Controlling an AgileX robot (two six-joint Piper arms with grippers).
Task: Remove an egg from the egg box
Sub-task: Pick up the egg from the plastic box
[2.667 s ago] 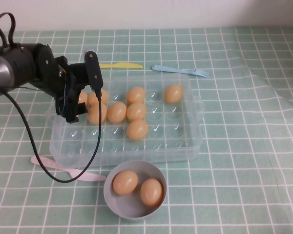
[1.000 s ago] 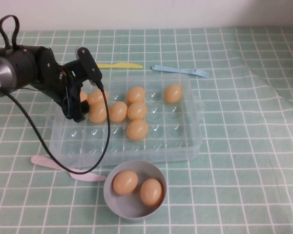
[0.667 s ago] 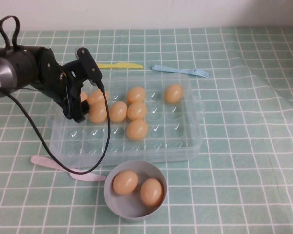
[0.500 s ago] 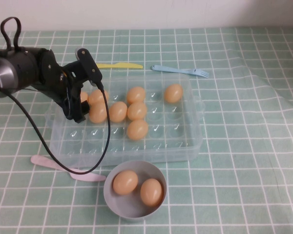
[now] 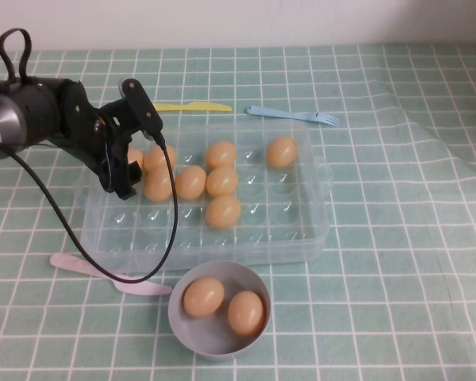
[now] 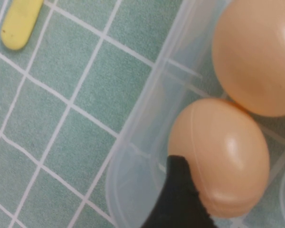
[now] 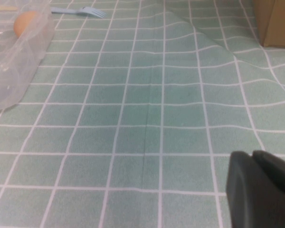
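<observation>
Left gripper (image 5: 127, 155) reaches into the egg box (image 5: 317, 206) at its far left corner, one finger touching the egg (image 6: 221, 156) there; grip unclear. Right gripper (image 7: 259, 190) waits away over the green cloth (image 7: 147, 95).

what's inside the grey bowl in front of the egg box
Two tan eggs lie side by side in the bowl. The bowl floor under them is hidden. The left gripper works at the egg box; the right gripper is parked aside.
</observation>
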